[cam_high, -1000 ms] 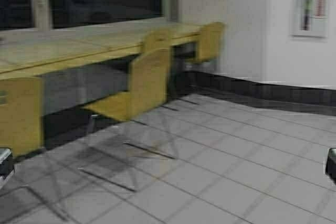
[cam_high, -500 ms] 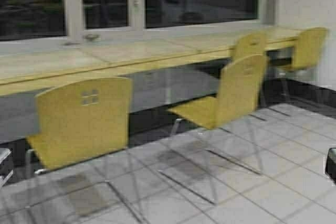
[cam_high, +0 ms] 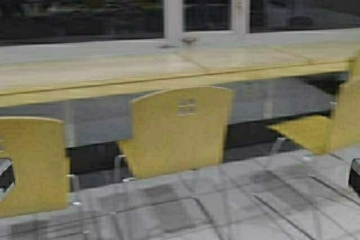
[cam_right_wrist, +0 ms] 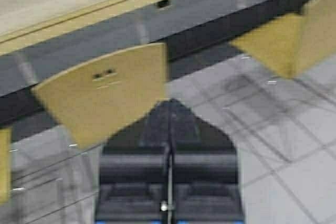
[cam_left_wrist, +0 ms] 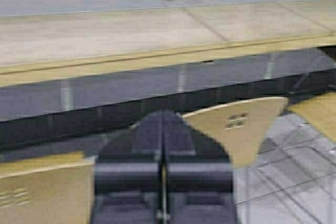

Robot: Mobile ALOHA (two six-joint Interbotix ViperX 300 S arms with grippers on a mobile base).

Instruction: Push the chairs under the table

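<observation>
— Straight ahead at twelve o'clock we face the middle yellow-tan moulded plywood chair [cam_high: 179,130] with small cut-outs in its curved backrest; a second ago it was further left in frame, so our base has turned left, not the chairs.

— And the long pale wood-look table [cam_high: 169,74] runs across behind it; the seat is still out from under the thick front edge.

— Another such chair [cam_high: 31,164] sits at nine o'clock, a third [cam_high: 323,130] at three, angled away.

— Our left gripper [cam_left_wrist: 164,145] has its fingers pressed together on nothing; the right gripper [cam_right_wrist: 169,129] likewise, both low at the frame corners.

— We judge we're still turning left.
</observation>
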